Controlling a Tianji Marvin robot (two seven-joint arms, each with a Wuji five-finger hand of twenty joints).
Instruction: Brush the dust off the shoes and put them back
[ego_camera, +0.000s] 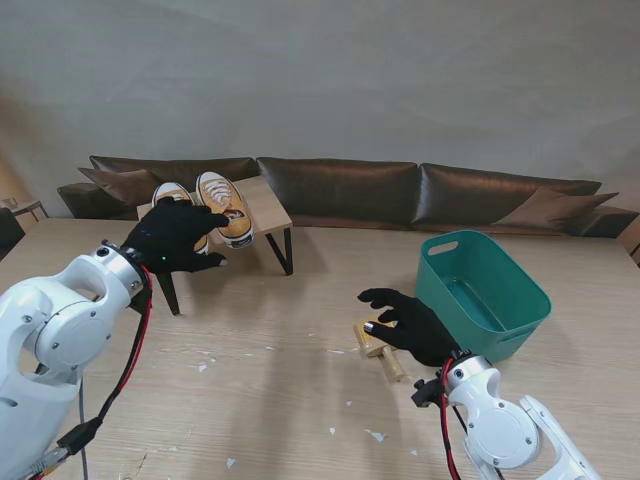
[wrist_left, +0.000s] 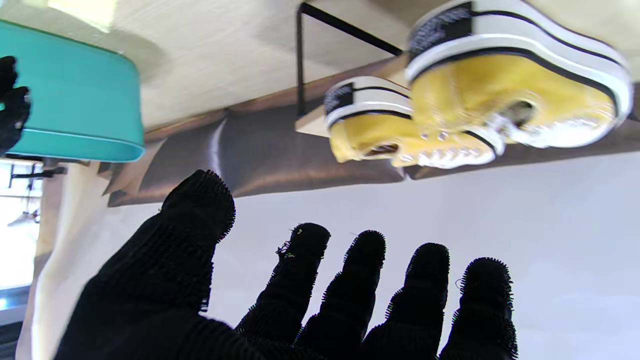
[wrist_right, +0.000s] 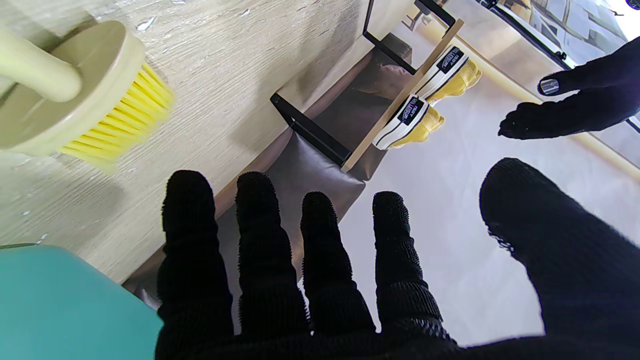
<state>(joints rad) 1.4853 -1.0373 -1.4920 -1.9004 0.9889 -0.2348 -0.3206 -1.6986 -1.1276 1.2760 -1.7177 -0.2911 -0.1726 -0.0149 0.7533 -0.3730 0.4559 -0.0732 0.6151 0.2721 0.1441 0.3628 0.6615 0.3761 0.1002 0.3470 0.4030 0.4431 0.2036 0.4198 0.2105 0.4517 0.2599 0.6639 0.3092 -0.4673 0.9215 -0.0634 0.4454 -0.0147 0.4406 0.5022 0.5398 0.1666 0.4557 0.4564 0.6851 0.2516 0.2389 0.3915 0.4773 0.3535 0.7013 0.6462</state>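
Two yellow sneakers with white soles stand side by side on a small wooden rack (ego_camera: 268, 205) at the far left. The right-hand shoe (ego_camera: 224, 206) (wrist_left: 515, 95) shows fully. My left hand (ego_camera: 172, 236) (wrist_left: 300, 295) hovers just in front of the other shoe (ego_camera: 172, 193) (wrist_left: 400, 135) and partly hides it. The fingers are spread and hold nothing. A wooden brush (ego_camera: 378, 347) (wrist_right: 75, 95) with yellow bristles lies on the table. My right hand (ego_camera: 412, 322) (wrist_right: 350, 270) floats open just above it, with no finger around it. In the right wrist view both shoes (wrist_right: 425, 100) appear far off.
A teal plastic tub (ego_camera: 485, 290) (wrist_left: 70, 95) (wrist_right: 65, 300) stands at the right, close beside my right hand. White specks (ego_camera: 375, 435) lie scattered over the near part of the wooden table (ego_camera: 300, 380). A dark leather sofa (ego_camera: 400, 190) runs behind the table.
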